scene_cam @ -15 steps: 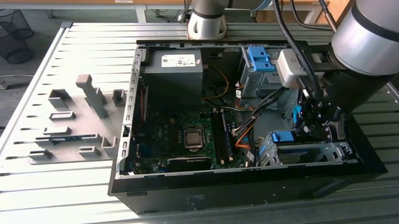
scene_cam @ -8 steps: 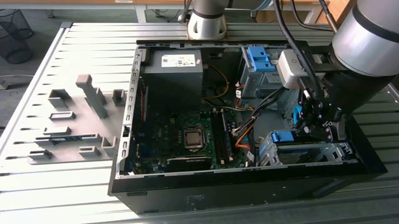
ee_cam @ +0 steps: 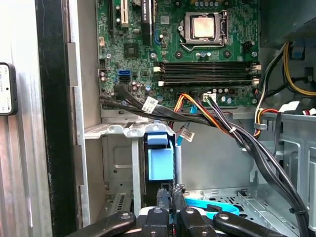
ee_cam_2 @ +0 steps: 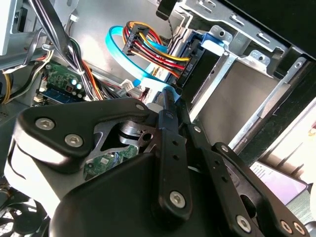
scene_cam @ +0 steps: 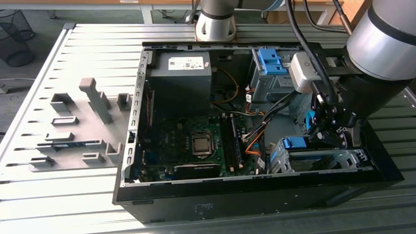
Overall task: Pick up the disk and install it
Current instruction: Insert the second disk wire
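One gripper (scene_cam: 334, 127) over case (scene_cam: 195, 204), one blue-framed disk (ee_cam: 160, 160), jaws together

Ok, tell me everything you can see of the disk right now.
The disk sits in the metal drive cage at the case's corner, on the exterior view's right. Mostly its blue plastic frame shows, with a tab on the end facing the motherboard; little of the silver body is visible. The claw, shut, is close to the tab; whether they touch is unclear.
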Controlling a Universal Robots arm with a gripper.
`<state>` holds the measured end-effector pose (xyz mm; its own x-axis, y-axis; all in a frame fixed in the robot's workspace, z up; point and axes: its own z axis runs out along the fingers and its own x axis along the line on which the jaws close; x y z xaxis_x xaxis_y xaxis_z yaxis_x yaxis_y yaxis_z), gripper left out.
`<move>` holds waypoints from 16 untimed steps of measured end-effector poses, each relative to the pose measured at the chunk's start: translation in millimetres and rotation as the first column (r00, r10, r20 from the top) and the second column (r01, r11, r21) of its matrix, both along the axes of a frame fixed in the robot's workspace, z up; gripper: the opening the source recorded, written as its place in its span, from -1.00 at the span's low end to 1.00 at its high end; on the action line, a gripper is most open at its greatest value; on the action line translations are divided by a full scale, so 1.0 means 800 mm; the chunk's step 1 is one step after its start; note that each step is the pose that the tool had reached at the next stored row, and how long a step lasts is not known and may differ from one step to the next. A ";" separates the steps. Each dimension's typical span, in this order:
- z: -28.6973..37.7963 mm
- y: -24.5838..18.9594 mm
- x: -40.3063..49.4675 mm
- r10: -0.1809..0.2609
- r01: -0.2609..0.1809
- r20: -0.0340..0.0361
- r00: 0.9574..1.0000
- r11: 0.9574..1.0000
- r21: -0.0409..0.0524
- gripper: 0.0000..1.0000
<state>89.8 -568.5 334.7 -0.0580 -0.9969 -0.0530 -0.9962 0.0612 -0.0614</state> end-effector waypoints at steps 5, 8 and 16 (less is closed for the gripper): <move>-0.0017 -0.0005 0.000 0.000 0.000 0.000 1.000 1.000 0.000 -0.69; -0.0033 -0.0008 0.000 0.000 0.000 0.000 1.000 1.000 0.001 -0.69; -0.0052 -0.0018 0.001 0.000 0.000 0.000 1.000 1.000 0.003 -0.69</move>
